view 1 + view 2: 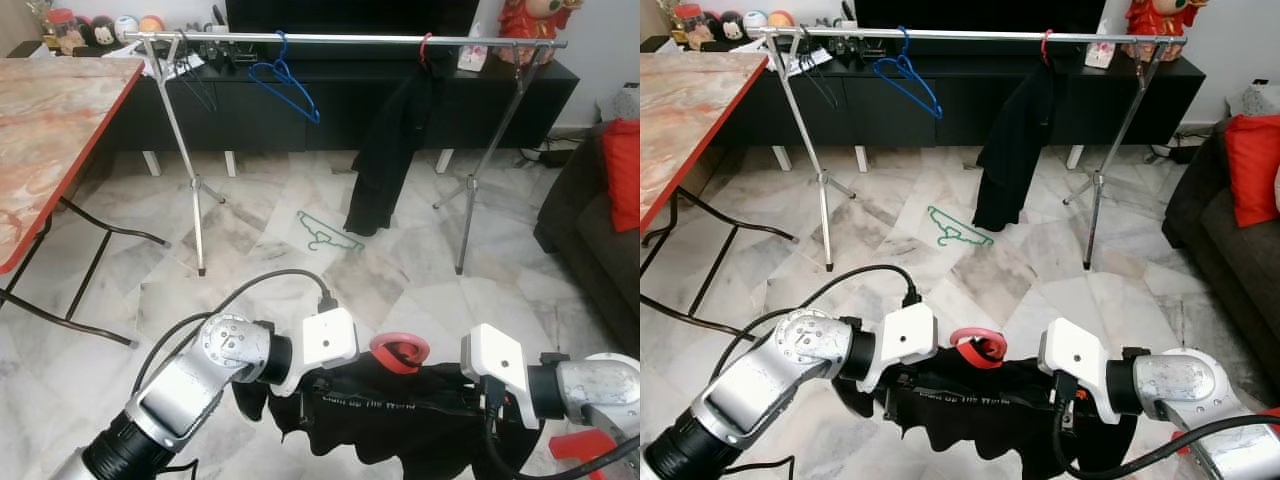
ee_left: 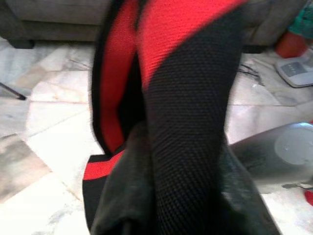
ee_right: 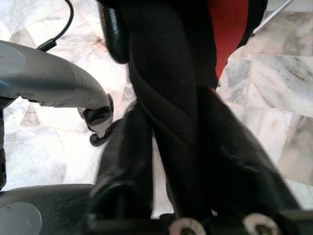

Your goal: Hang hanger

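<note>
- Both arms are low in the near foreground, holding a black garment [image 1: 400,425] stretched between them on a red hanger; its red hook [image 1: 400,352] sticks up midway between the two wrists.
- The left gripper [image 2: 146,161] is closed on the black mesh fabric — the cloth runs between its fingers, with red showing beside it.
- The right gripper [image 3: 171,161] is likewise clamped on a twisted fold of the same garment.
- The rail [image 1: 340,38] stands far across the marble floor, already carrying a blue hanger [image 1: 285,85] towards its left and a dark garment on a red hook [image 1: 395,150] towards its right. A green hanger [image 1: 325,232] lies on the floor beneath.
- The step in hand looks like carrying — garment secured, rail not yet reached.
- Next, I judge, the robot must close in on the rail and lift the load so the hook clears the bar, probably in the free stretch between the blue hanger and the hung garment.
</note>
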Tool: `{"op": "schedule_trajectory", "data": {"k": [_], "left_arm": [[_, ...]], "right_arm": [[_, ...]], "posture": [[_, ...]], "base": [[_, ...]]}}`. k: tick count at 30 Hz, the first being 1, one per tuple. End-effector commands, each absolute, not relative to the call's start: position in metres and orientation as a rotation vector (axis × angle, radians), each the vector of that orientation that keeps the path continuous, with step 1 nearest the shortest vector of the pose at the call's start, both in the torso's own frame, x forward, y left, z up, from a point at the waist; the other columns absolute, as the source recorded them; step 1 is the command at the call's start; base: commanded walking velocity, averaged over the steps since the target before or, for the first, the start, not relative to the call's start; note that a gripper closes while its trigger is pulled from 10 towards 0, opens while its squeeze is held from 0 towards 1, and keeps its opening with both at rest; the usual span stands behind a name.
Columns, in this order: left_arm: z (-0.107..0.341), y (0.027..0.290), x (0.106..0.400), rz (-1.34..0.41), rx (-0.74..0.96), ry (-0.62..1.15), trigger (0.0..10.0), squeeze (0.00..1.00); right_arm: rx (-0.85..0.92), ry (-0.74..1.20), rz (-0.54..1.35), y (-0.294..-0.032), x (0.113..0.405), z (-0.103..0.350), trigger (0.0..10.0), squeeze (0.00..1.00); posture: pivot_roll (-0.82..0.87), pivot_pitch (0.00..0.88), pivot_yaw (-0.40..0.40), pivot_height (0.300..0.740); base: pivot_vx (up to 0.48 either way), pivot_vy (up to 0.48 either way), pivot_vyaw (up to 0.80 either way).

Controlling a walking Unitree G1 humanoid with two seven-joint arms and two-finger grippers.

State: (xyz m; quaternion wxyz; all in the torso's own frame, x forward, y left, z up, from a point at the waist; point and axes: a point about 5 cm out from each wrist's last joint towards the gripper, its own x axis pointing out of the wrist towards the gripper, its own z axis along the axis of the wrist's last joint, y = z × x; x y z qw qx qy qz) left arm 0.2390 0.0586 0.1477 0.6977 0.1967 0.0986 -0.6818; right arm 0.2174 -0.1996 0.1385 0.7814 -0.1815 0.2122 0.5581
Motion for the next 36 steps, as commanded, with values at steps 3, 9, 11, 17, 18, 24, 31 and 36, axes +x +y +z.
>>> {"op": "schedule_trajectory", "data": {"k": [3,9,11,17,18,24,31,36], "left_arm": [[0.150,0.064,0.238,-1.507,0.435,0.215,0.0,0.00],[0.147,0.079,0.240,-1.458,0.445,0.250,0.0,0.00],[0.147,0.085,0.241,-1.436,0.443,0.258,0.0,0.00],[0.152,0.114,0.251,-1.330,0.427,0.292,0.0,0.00],[0.154,0.117,0.252,-1.324,0.427,0.293,0.0,0.00],[0.160,0.128,0.256,-1.308,0.426,0.297,0.0,0.00],[0.170,0.134,0.253,-1.363,0.369,0.297,0.0,0.00],[0.174,0.144,0.255,-1.370,0.364,0.305,0.0,0.00]], "right_arm": [[-0.386,0.449,1.202,-0.204,0.217,0.145,10.0,1.00],[-0.398,0.458,1.189,-0.208,0.217,0.147,10.0,1.00],[-0.405,0.458,1.179,-0.210,0.217,0.148,10.0,1.00],[-0.494,0.467,1.042,-0.232,0.225,0.151,10.0,0.00],[-0.495,0.479,1.024,-0.235,0.226,0.150,10.0,0.00],[-0.489,0.533,1.000,-0.244,0.223,0.144,10.0,0.00],[-0.476,0.596,0.963,-0.256,0.218,0.126,10.0,0.00],[-0.459,0.598,0.947,-0.259,0.216,0.121,10.0,0.00]], "posture": [[-0.10,0.092,-0.049,0.740],[-0.11,0.099,-0.043,0.740],[-0.11,0.099,-0.043,0.740],[-0.11,0.100,-0.042,0.740],[-0.11,0.100,-0.042,0.740],[-0.11,0.096,-0.041,0.740],[-0.12,0.089,-0.043,0.740],[-0.12,0.083,-0.041,0.740]], "base": [[0.000,0.000,0.00],[0.000,0.000,0.00],[0.000,0.000,0.00],[0.000,0.000,0.00],[0.000,0.000,0.00],[0.000,0.000,0.00],[0.000,0.000,0.00],[0.000,0.000,0.00]]}}
